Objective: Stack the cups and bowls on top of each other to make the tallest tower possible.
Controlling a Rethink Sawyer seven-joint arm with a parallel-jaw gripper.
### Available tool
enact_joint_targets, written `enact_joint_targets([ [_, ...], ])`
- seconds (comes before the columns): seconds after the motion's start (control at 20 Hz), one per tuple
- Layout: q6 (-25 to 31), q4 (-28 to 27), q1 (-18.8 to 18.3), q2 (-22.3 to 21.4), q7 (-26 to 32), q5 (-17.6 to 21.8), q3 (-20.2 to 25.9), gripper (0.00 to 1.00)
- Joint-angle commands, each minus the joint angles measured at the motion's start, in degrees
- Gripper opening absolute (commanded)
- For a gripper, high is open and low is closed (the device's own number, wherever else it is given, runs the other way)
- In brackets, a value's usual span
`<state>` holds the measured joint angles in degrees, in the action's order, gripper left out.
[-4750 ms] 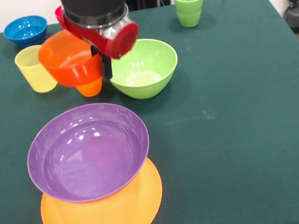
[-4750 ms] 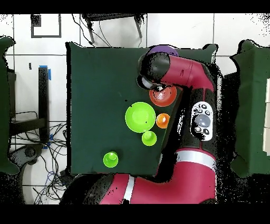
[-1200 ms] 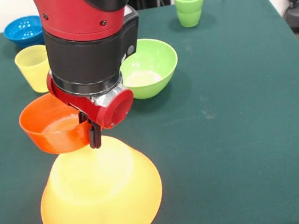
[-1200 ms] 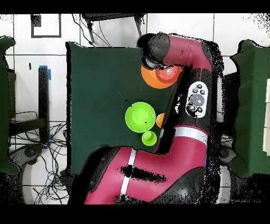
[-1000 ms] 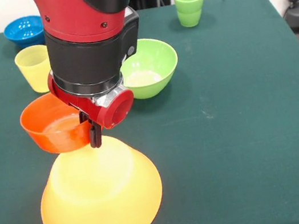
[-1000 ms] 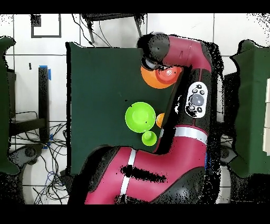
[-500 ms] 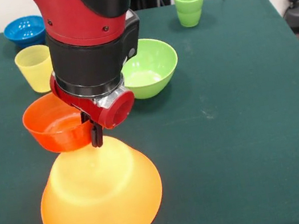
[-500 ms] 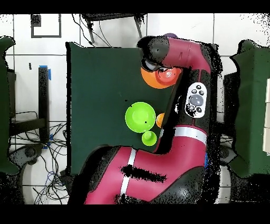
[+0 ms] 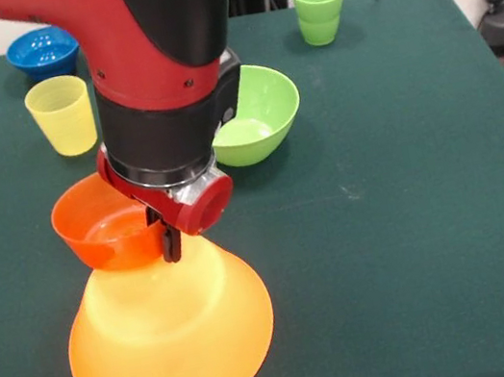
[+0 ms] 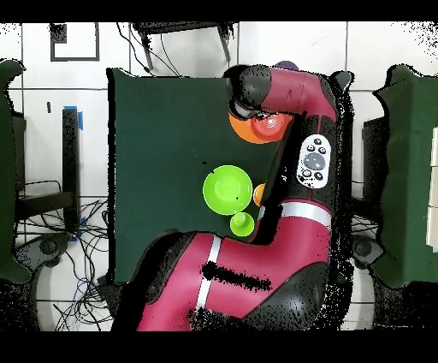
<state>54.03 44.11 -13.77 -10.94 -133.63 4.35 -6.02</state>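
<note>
The gripper (image 9: 170, 245) is gripping the rim of the red bowl (image 9: 109, 235), closed on it, just above the big upturned orange bowl (image 9: 172, 344).

No legible text or labels.

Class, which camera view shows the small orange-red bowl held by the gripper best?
The front view: the small orange-red bowl shows its rim, wall and inside, with the gripper at its rim. The overhead view shows only part of it beside the arm.
</note>
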Motion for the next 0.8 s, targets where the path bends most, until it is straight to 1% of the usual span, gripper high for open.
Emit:
enact_joint_targets([
  [0.05, -2.4, 2.4, 0.0, 1.9, 5.4, 1.5, 5.4, 0.0],
  [0.25, -1.9, 1.9, 0.1, 1.8, 5.4, 1.0, 5.5, 0.0],
  [0.4, -1.8, 0.5, 0.0, 2.7, 5.3, 0.9, 5.7, 0.0],
  [0.55, -1.1, -3.5, 0.0, 4.8, 5.5, 1.1, 6.0, 0.0],
  [0.8, -0.6, -8.2, 0.0, 6.9, 5.5, 1.2, 5.9, 0.0],
])
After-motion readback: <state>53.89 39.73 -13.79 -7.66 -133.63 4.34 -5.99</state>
